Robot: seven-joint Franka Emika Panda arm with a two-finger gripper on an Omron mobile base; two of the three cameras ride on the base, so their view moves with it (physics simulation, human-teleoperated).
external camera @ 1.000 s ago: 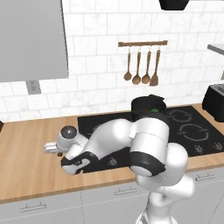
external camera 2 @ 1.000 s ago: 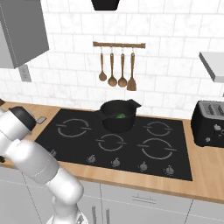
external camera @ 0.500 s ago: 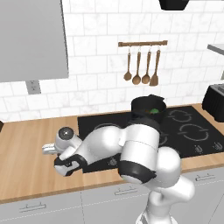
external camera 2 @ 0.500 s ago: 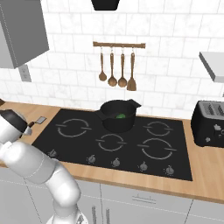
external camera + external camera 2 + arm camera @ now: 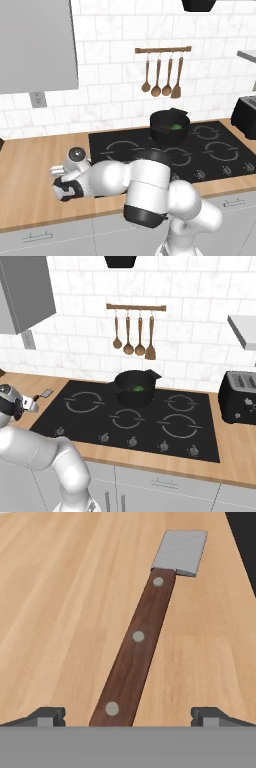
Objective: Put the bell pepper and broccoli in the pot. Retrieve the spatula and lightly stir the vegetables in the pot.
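**Vegetables potted; spatula pickup pending**

The spatula (image 5: 145, 622) lies flat on the wooden counter (image 5: 60, 602), grey blade pointing away from the hand and brown riveted handle running back between the two fingertips. The gripper (image 5: 127, 714) sits low over the handle's near end with its jaws spread wide, one tip on each side and neither touching the wood. Nothing is held.

The pot (image 5: 170, 127) stands on the rear of the black cooktop (image 5: 215, 150), well apart from the spatula. Inside it the broccoli (image 5: 175, 127) shows as a green lump; a reddish trace beside it is likely the bell pepper (image 5: 165, 129), though it is too small to confirm.

In the left base view the arm reaches down to the counter left of the cooktop. Wooden utensils (image 5: 134, 336) hang on the wall rail above the pot; a toaster (image 5: 239, 398) sits far right.

Assessment: the loading step appears complete. Remaining: close on the handle, lift, carry to the pot, stir lightly.
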